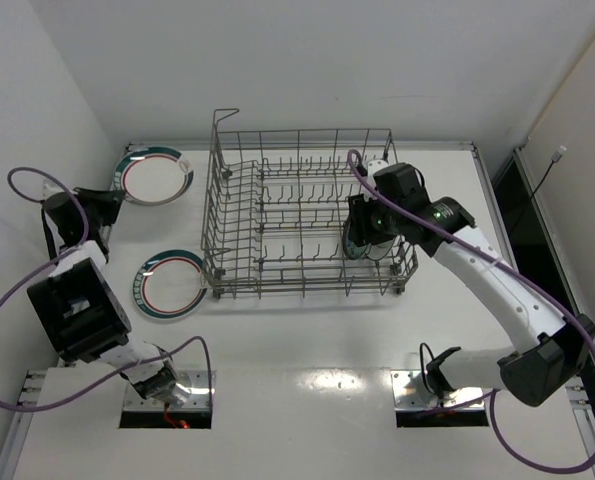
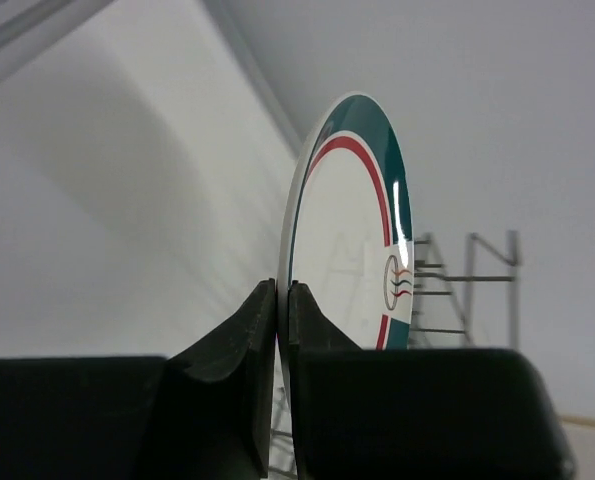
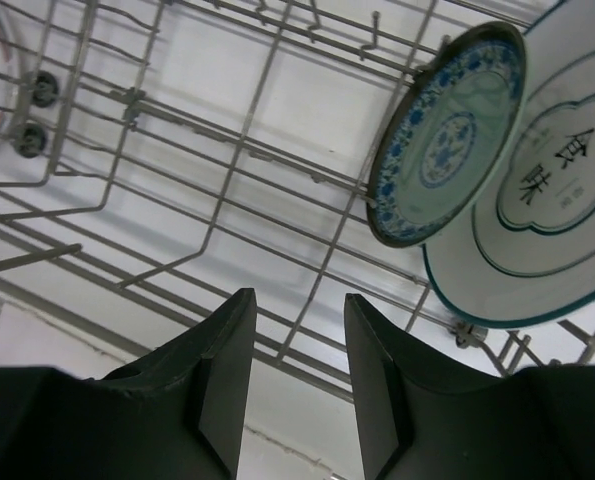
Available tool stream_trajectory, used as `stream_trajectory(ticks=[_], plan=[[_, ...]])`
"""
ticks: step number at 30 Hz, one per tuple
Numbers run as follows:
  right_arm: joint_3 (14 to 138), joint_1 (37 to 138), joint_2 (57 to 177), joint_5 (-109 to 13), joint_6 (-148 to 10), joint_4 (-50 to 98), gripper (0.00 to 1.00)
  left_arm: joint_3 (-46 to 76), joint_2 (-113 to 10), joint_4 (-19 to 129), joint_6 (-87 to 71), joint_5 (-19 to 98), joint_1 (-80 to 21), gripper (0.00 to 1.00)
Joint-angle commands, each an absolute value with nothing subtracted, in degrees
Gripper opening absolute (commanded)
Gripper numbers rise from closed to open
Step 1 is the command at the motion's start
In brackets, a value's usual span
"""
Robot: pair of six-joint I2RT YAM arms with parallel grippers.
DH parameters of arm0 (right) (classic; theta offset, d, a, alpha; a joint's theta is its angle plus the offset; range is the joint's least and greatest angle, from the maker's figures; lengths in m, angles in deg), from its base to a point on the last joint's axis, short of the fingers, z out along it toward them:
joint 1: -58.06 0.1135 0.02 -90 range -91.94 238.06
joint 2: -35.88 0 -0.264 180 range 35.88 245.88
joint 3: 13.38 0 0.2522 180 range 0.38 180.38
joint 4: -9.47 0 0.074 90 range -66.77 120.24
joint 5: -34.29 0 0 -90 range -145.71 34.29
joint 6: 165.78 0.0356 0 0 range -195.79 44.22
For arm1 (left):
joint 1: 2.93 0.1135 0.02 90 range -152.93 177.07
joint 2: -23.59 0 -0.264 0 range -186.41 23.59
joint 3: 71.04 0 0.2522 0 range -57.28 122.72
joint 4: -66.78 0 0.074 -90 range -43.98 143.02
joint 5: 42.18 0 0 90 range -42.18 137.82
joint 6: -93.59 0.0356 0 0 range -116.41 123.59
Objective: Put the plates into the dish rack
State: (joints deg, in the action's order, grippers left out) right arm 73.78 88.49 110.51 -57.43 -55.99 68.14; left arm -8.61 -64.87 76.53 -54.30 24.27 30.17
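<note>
Right wrist view: the teal plate [image 3: 447, 135] and the white plate [image 3: 552, 200] are stood in the dish rack [image 3: 227, 160], and the right end effector [image 3: 297, 370] is held part open and empty. One ringed plate [image 2: 347, 250] is clamped by the left end effector [image 2: 282, 300] near the bench's far left corner. The second ringed plate [image 1: 169, 285] is not yet loaded.

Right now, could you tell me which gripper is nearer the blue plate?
Right. The right gripper is open over the rack, just by the blue plate; the left gripper is past the rack's left end, shut on a ringed plate.
</note>
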Motion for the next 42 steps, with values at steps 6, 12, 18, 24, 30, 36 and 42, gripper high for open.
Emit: stream_trajectory(ticks=[6,12,18,24,30,36,42], plan=[[73.94,86.19,107.77,-45.7,-50.57,57.0,0.39,5.19,-54.38,82.92,-66.2,13.02,27.84,0.0],[72.62,81.35,106.97,-30.77,-42.4,41.97,0.56,11.45,-46.64,71.84,-60.3,13.82,24.23,0.0],[69.56,77.84,109.87,-17.93,-33.71,26.24,0.59,10.58,-44.79,69.55,-60.3,9.5,12.2,0.0],[59.73,75.64,109.88,-11.5,-20.25,1.41,0.73,4.34,-42.42,68.93,-61.01,10.29,1.21,0.0],[58.47,75.02,109.88,-10.98,-18.39,-2.43,0.75,2.4,-42.41,66.73,-59.16,13.11,-6.0,0.0],[58.99,74.49,112.51,-10.98,-18.39,-2.43,0.74,1.87,-43.56,67.35,-59.69,14.95,-13.98,0.0],[61.02,73.97,115.42,-10.53,-17.07,-0.42,0.08,2.48,-45.22,66.74,-59.17,16.18,-17.35,0.0]])
